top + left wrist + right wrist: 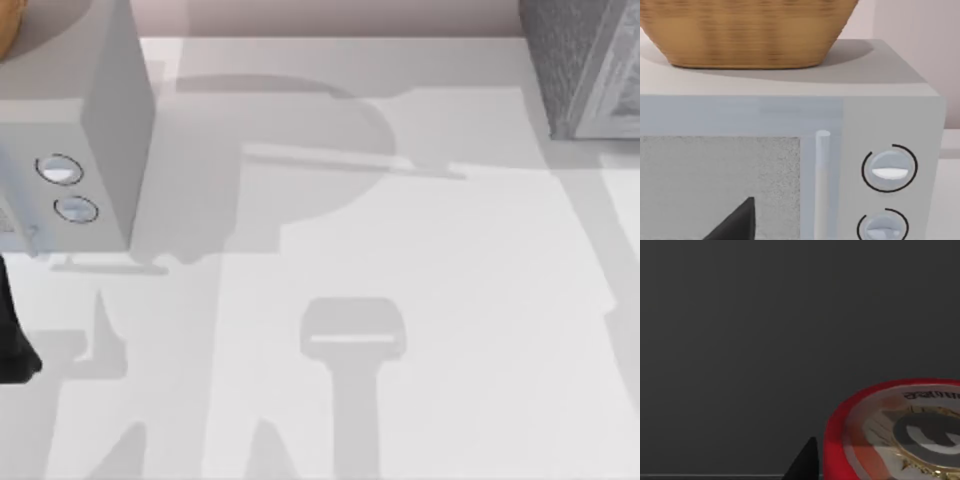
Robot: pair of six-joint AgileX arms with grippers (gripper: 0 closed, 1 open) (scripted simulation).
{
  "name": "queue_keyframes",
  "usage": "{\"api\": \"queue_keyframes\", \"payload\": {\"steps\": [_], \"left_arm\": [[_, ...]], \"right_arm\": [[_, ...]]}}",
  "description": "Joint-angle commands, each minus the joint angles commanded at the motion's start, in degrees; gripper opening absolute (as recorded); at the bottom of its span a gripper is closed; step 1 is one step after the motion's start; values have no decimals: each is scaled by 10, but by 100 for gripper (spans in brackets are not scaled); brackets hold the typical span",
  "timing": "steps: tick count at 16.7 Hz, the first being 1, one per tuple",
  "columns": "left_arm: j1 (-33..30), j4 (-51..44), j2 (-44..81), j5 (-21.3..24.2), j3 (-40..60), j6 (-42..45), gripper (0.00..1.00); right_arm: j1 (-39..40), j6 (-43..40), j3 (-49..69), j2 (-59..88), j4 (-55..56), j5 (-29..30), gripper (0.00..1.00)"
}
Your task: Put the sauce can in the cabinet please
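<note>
In our right wrist view the sauce can (pixel 900 432), a small red cylinder with a red and yellow printed label, lies close beside a dark fingertip (pixel 805 462) of our right gripper, before a dark grey flat surface. We cannot tell whether these fingers are clamped on the can or only near it.

Our left arm (pixel 15 335) waits at the left edge of the table. Its wrist view shows 1 dark fingertip (pixel 735 222) before the pale grey microwave (pixel 890 115) with 2 round knobs, which carries a woven tan basket (pixel 745 30). We cannot tell how these fingers stand.

The grey speckled cabinet (pixel 585 65) stands at the far right corner of the white table (pixel 450 300).

We judge that the carrying step is in hand. The next move calls for a steady path into the cabinet, then a gentle release.
</note>
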Motion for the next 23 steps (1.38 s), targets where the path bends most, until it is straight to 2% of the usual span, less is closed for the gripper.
{"api": "queue_keyframes", "payload": {"steps": [5,10,23], "left_arm": [[0,0,0,0,0,0,100],[0,0,0,0,0,0,100],[0,0,0,0,0,0,100]], "right_arm": [[-13,-6,53,68,12,-11,0],[-14,-7,58,73,13,-11,0],[-14,-7,58,73,13,-11,98]]}}
